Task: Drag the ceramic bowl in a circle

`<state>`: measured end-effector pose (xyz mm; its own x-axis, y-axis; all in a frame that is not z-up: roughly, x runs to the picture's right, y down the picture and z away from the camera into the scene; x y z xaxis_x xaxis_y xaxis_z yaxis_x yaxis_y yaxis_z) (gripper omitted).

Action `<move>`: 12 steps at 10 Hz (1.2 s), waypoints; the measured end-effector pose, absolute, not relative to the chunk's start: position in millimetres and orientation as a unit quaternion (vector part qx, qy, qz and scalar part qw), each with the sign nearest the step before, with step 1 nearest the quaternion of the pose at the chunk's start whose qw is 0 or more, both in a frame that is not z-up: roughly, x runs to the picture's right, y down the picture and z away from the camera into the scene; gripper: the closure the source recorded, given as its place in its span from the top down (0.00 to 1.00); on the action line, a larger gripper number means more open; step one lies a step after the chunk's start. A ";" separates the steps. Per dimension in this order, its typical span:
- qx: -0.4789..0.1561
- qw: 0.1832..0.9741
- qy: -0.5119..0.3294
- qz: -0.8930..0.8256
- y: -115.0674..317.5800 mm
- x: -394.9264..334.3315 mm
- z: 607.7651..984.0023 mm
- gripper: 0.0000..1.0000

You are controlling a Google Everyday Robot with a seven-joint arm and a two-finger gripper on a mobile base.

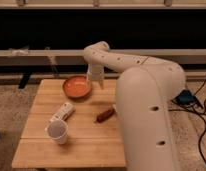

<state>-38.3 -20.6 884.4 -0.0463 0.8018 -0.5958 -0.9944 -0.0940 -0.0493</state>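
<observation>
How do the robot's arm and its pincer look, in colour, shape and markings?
The arm is off-white, thick and rounded, with smooth tube-like segments and small dark round holes along its shell. The pincer, pale grey-white and narrower, is just beside the ceramic bowl.

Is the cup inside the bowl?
No, the cup sits apart near the table's front; the gripper is beside the bowl's rim.
</observation>
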 end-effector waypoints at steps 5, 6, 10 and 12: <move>-0.262 0.643 0.209 0.689 -25.8 -77.3 968.1 0.65; -0.262 0.643 0.213 0.688 -23.8 -78.5 970.6 0.65; -0.271 0.627 0.234 0.691 -7.6 -74.3 979.5 0.65; -0.284 0.619 0.241 0.691 0.6 -72.0 986.4 0.55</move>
<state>-72.0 0.6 986.4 -0.0723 0.7197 -0.6905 -0.9930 -0.1171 -0.0180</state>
